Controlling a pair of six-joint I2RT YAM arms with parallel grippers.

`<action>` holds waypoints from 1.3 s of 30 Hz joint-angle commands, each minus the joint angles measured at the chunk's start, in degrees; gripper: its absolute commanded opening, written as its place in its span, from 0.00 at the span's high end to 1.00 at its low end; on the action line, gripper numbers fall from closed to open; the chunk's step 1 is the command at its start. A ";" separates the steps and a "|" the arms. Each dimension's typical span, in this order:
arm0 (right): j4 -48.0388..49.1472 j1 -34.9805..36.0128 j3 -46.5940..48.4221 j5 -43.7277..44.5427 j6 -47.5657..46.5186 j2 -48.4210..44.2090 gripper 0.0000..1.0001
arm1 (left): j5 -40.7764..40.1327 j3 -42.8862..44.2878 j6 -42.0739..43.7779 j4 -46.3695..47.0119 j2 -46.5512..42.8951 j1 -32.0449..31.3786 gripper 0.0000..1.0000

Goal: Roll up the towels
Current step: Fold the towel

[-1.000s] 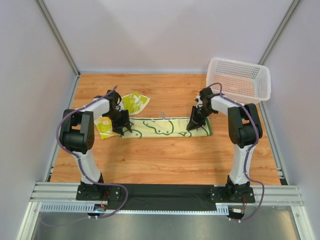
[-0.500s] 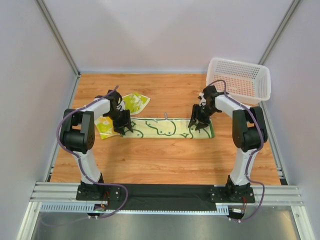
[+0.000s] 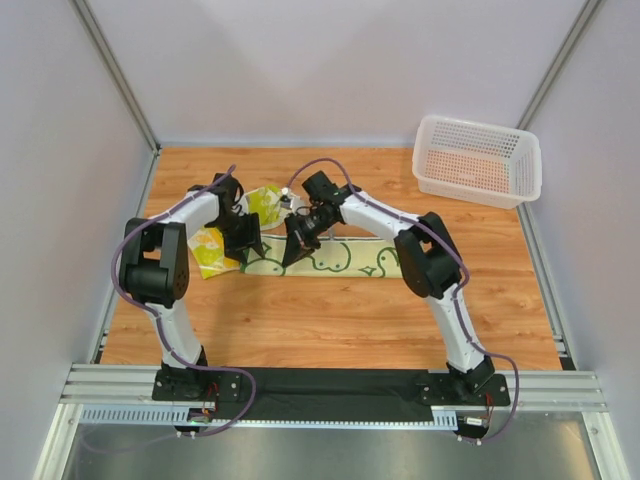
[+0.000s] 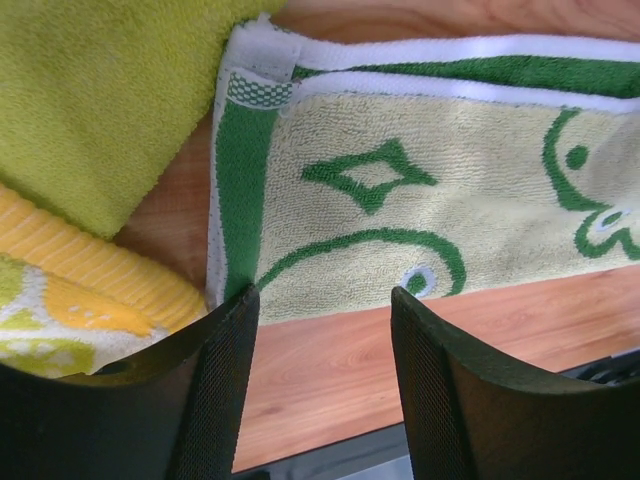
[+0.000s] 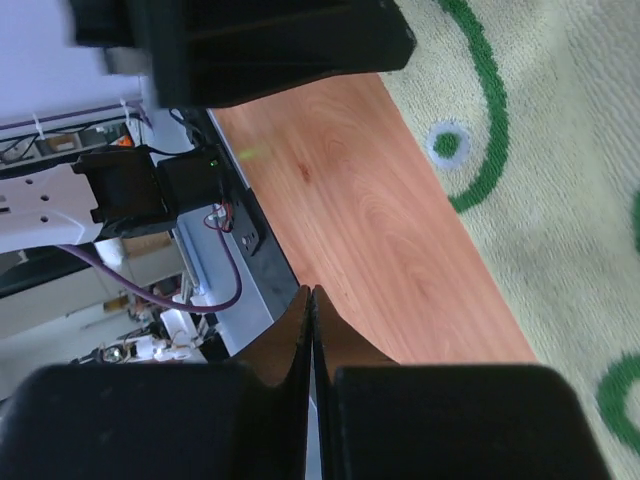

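Towels [image 3: 345, 258] lay on the wooden bench [image 3: 330, 320], well apart from the white perforated basket [image 3: 478, 160] at its far right corner: the long printed towel [image 4: 420, 220] was spread flat across the middle, while a crumpled lime-green towel [image 3: 268, 205] and a yellow-banded towel [image 3: 207, 250] sat bunched just beyond its left end. The left claw [image 3: 245, 242] hung over that left end, its jaws moderately wide with nothing gripped and the green border showing between them. The right claw [image 3: 296, 250], just beside it above the same towel, was pinched fully together and empty.
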 commanded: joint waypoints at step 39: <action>20.07 -10.75 -23.12 -8.75 4.93 4.41 1.00 | -17.52 5.36 4.39 -6.61 7.88 0.14 0.50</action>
